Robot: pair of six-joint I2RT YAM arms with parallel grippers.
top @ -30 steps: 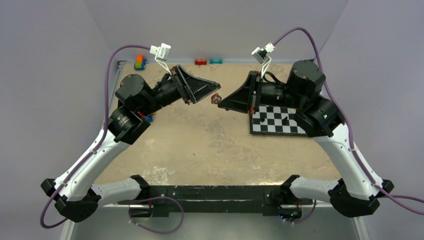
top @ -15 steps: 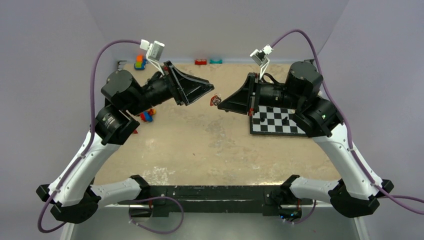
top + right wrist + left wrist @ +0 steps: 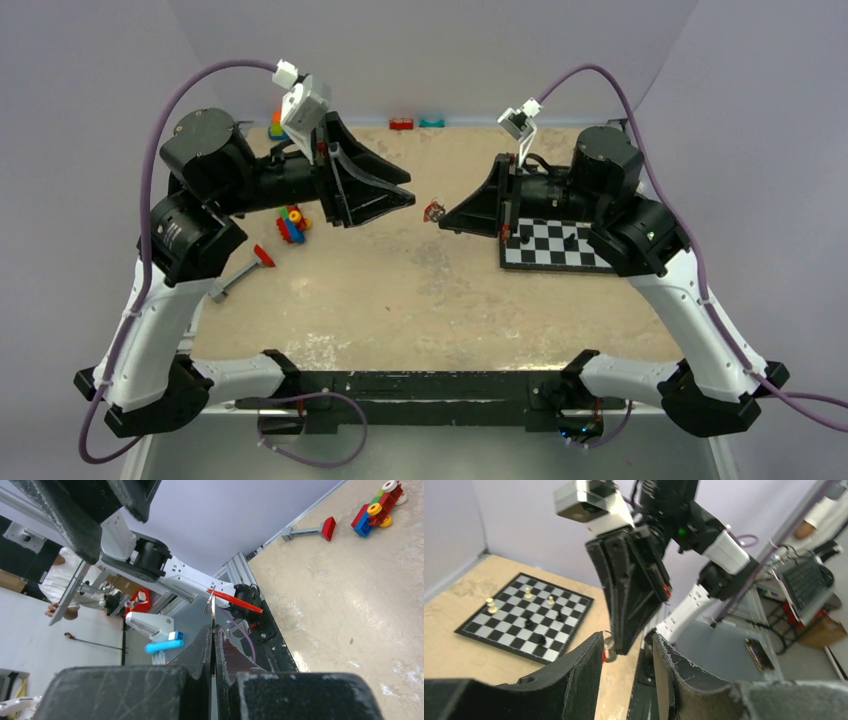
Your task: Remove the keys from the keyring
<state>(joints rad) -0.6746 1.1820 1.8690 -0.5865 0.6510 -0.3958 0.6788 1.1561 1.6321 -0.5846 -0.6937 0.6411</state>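
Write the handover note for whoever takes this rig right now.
Left gripper: open, empty, in the air facing the right one.
Right gripper: shut on the thin silvery wire keyring, held in mid-air; the small red-headed metal keys stick out from it.
Done: keyring lifted and presented.
Left: none of the keys is off; grip one with the left and work it free.

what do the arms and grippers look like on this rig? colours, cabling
Left arm and right arm: white links, black joints and bases. Left gripper and right gripper: black, wedge-shaped, two flat fingers. Purple cable runs to a white camera on each wrist.
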